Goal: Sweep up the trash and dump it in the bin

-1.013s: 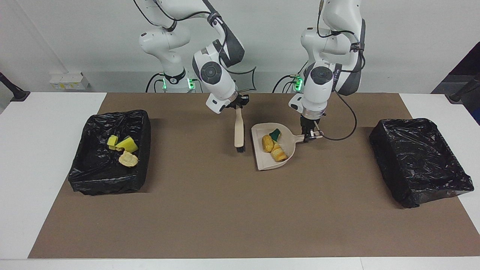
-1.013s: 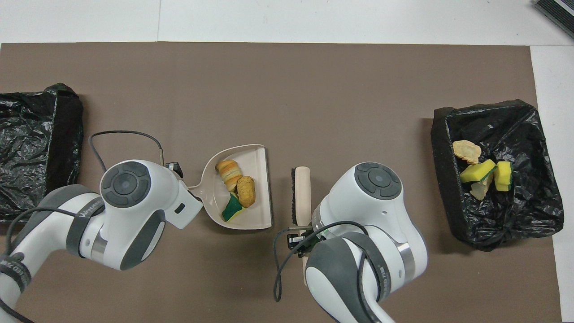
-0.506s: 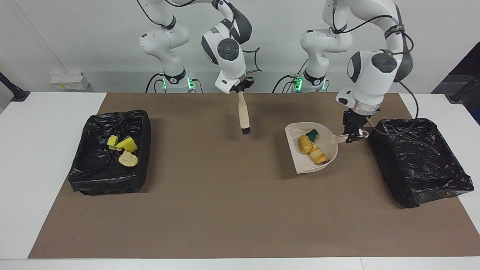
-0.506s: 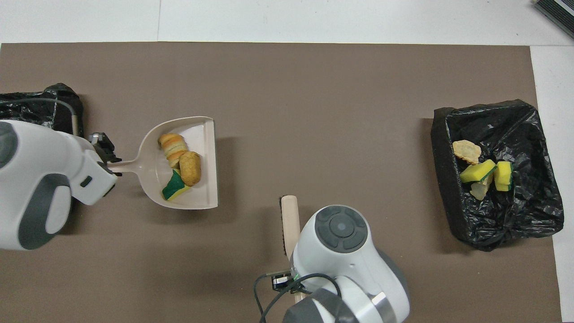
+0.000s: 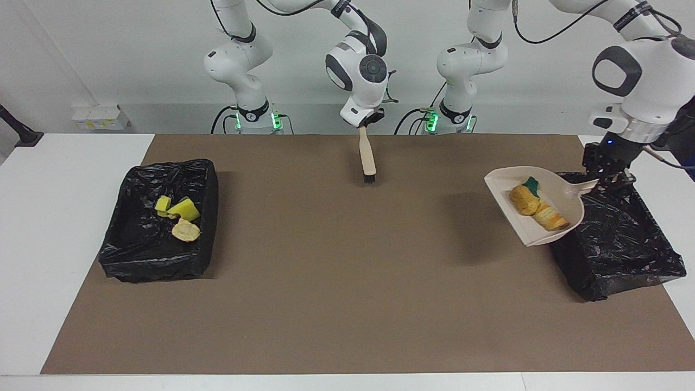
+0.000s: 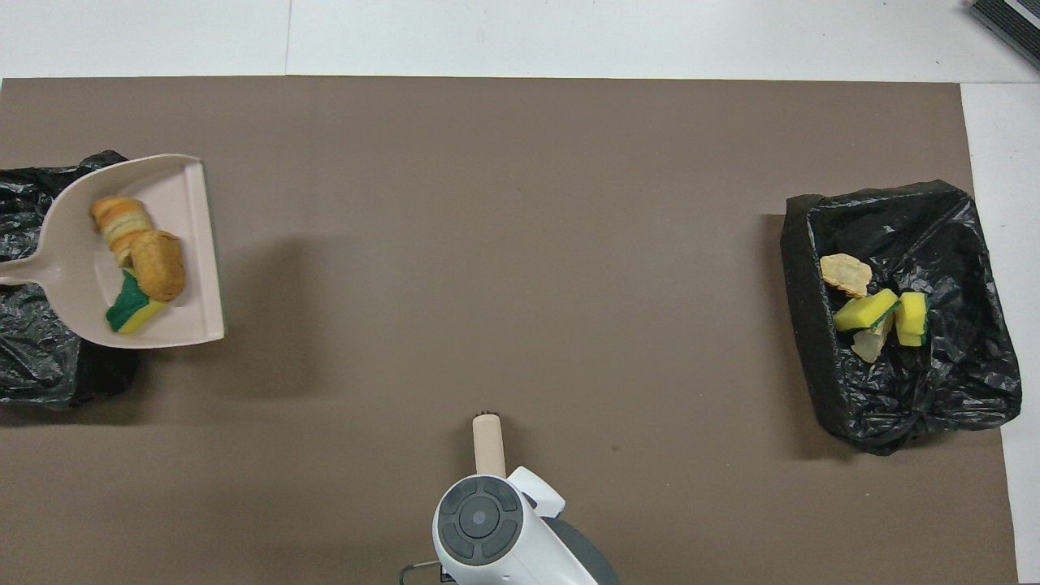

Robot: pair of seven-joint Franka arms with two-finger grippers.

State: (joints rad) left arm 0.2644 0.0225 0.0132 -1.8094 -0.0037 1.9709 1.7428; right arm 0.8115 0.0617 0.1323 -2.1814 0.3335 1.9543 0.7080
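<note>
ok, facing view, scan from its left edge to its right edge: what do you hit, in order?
Black-lined bin holding yellow and brown scraps → beige hand brush with black bristles, hanging from the right claw → raised beige plastic dustpan carrying three scraps → second black-lined bin, which the dustpan partly overlaps.

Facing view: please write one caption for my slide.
Left gripper holds loaded dustpan over bin; right gripper holds brush.

Left fingers (image 5: 608,172) hold loaded dustpan (image 5: 562,187) over black bin (image 5: 624,244).
</note>
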